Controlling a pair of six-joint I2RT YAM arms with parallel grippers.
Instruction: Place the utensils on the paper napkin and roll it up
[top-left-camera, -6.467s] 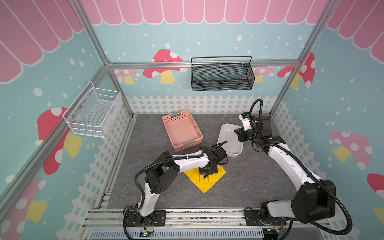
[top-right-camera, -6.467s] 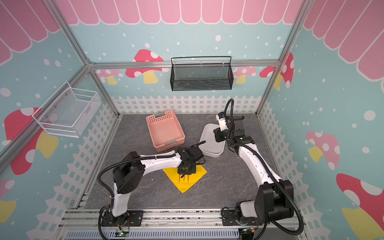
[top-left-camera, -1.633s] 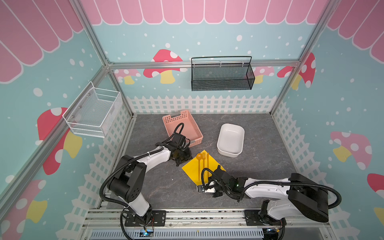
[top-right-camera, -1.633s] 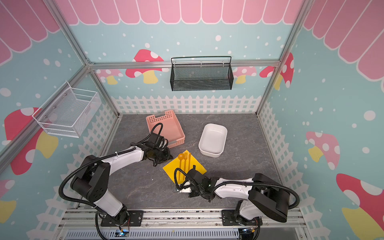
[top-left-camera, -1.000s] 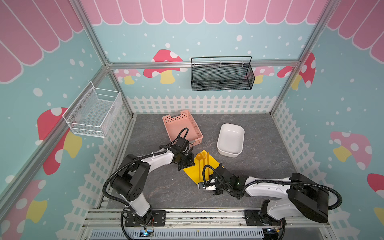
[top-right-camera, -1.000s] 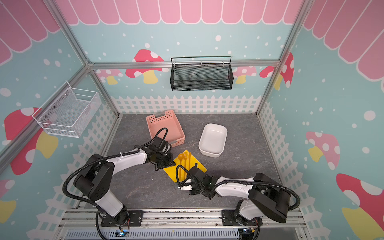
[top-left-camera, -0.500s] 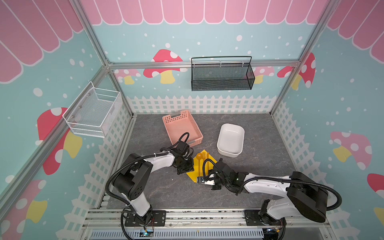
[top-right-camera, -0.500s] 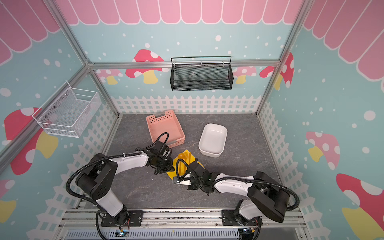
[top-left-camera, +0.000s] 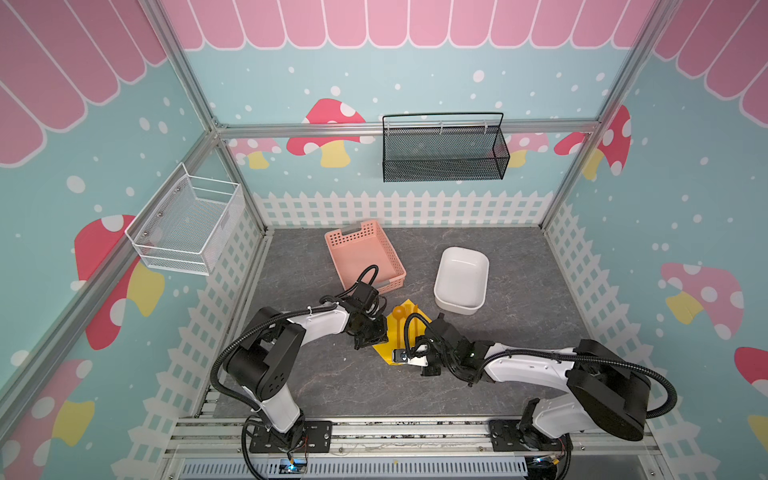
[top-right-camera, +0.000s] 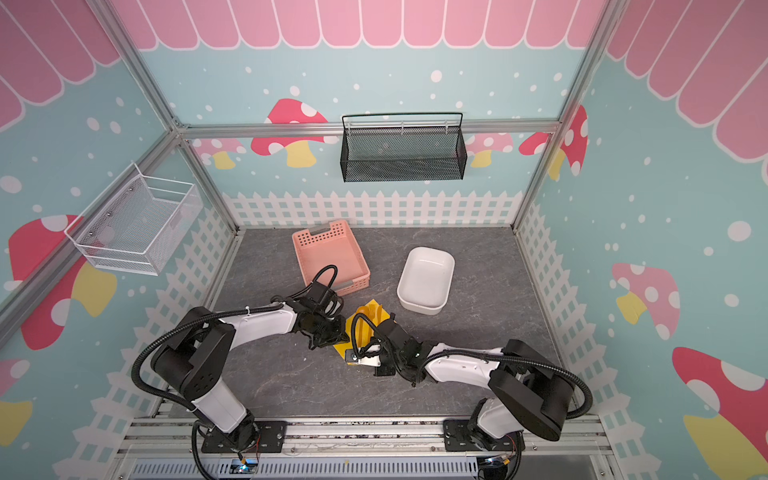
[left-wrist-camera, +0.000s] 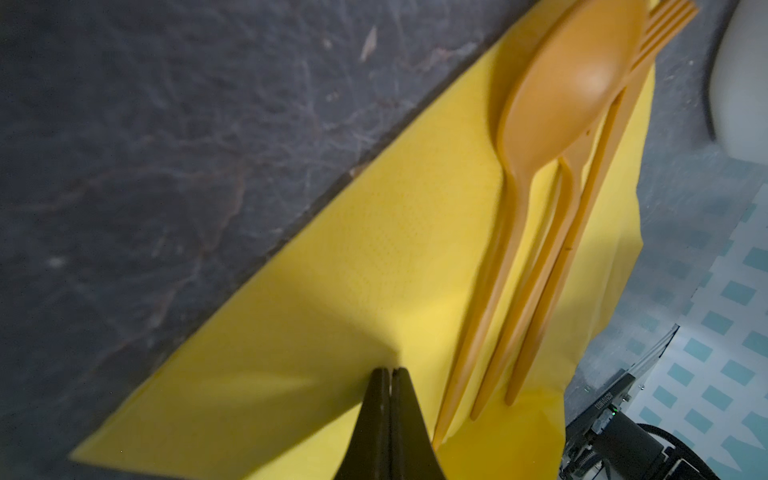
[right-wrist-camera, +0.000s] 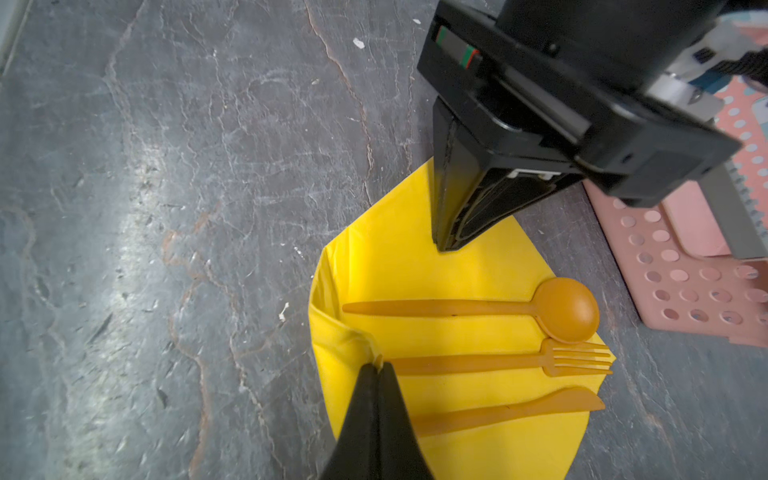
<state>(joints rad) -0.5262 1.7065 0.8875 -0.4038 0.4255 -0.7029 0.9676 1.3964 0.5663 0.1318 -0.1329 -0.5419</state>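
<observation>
Lower centre in both top views: pinching the raised corner of the bright yellow thin paper napkin (top-left-camera: 390, 340) with the clamped right gripper (right-wrist-camera: 376, 365). Pressing the sheet with the left gripper (left-wrist-camera: 390, 370), closed only within the last second. Bearing the slim orange plastic utensils (right-wrist-camera: 469, 361); flat earlier, now narrower and curled.

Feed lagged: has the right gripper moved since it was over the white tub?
Yes: the right gripper has left the white tub, coming toward the near rail, and now pinches the paper napkin.
</observation>
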